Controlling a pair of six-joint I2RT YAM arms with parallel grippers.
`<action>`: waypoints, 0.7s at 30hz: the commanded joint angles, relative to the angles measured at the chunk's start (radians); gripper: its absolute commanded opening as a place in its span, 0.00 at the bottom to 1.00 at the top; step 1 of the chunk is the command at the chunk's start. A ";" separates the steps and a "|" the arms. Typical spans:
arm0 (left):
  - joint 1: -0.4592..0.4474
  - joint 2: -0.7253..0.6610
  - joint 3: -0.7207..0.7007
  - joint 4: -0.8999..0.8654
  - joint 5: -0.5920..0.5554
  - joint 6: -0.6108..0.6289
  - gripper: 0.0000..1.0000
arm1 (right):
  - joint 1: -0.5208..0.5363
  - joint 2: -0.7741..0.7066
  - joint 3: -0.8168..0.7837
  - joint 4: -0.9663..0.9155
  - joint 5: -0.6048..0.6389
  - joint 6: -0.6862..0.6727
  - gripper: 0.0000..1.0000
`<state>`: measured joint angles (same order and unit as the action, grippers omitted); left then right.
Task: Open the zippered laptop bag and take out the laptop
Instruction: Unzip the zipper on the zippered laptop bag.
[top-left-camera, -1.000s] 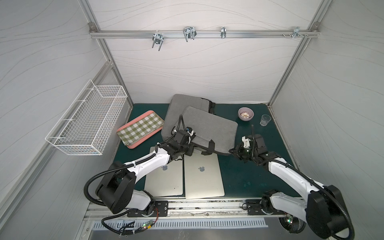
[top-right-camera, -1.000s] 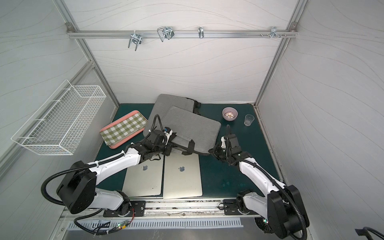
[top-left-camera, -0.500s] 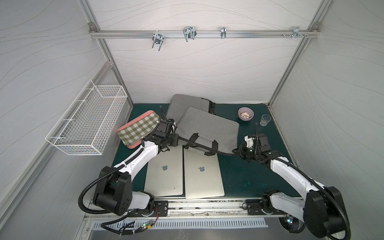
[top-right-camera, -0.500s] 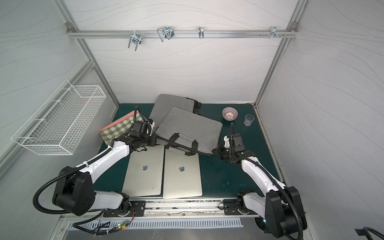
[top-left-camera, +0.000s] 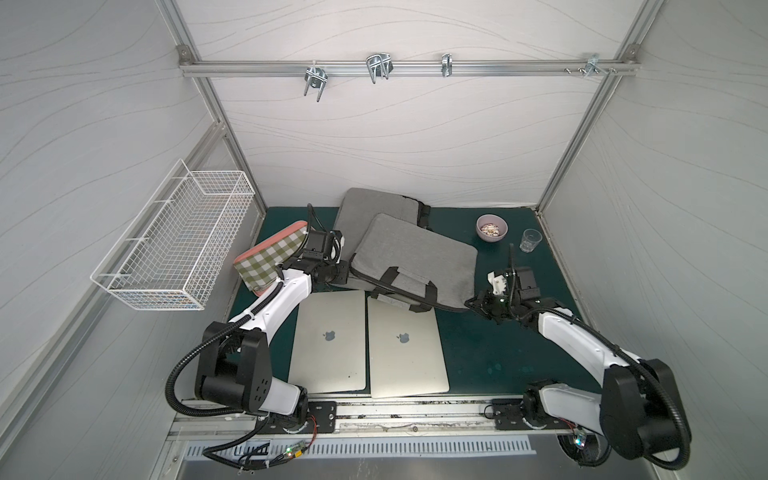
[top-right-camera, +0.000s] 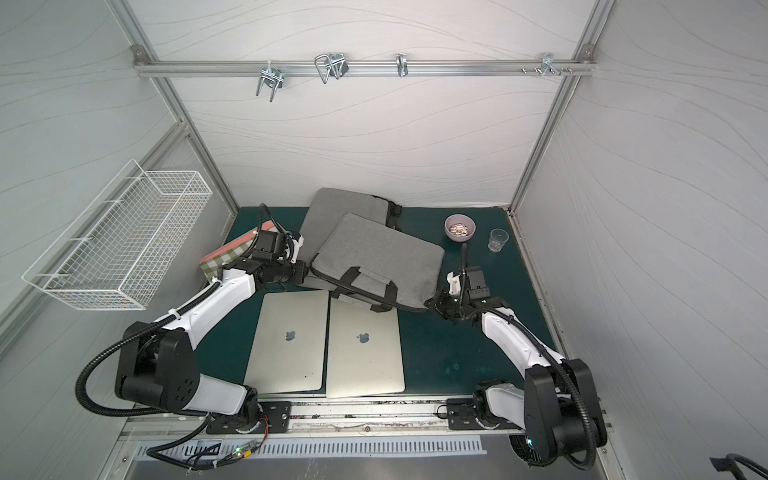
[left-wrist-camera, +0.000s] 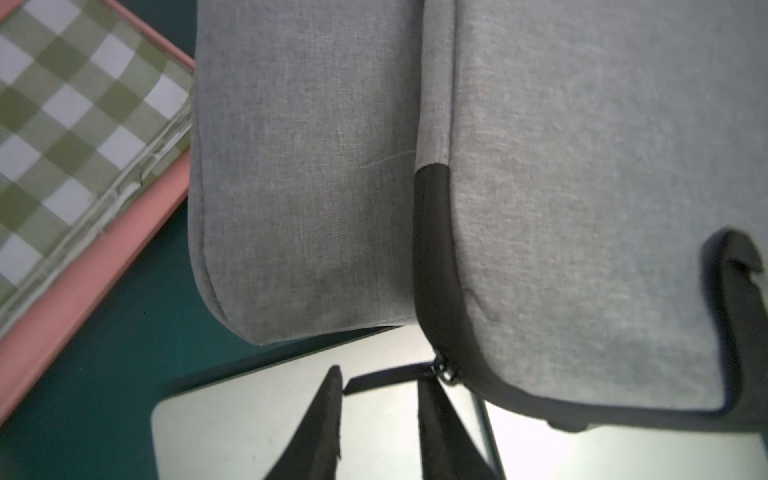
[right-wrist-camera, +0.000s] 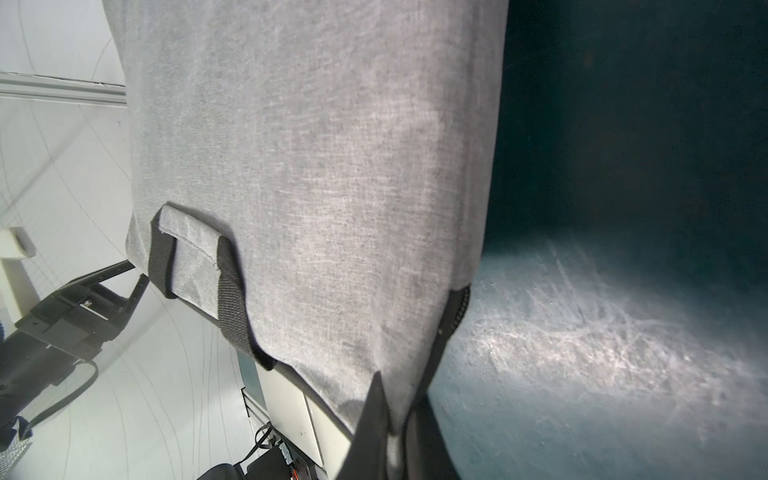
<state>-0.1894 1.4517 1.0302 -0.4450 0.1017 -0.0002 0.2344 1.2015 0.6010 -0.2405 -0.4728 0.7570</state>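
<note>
Left fingers (left-wrist-camera: 320, 424) over Apple-logo laptop (top-left-camera: 328, 353)

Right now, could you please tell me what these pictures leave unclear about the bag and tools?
- Inside the front laptop bag: grey fabric hides any laptop, every view.
- Zipper run: cut off by the left wrist view's edge; too thin in top views.
- Left tool: too dark and small to read in top views.
- Bowl contents: too small.

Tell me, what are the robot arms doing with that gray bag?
They're working on opening the front gray laptop bag. The right gripper pinches one corner of it. The left gripper is open at the opposite end, with the zipper pull between its fingers. Two silver laptops lie on the table in front.
</note>
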 joint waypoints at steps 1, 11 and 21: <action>0.005 -0.029 0.040 0.017 0.083 0.122 0.46 | -0.013 0.018 0.058 0.057 -0.062 -0.038 0.00; 0.004 -0.113 0.048 0.003 0.208 0.589 0.55 | -0.033 0.060 0.135 -0.020 -0.083 -0.136 0.00; -0.160 -0.081 0.013 0.047 0.212 0.967 0.60 | -0.041 0.094 0.170 -0.027 -0.104 -0.146 0.00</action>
<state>-0.3279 1.3487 1.0439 -0.4450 0.2981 0.8013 0.1978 1.2984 0.7219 -0.3286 -0.5266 0.6449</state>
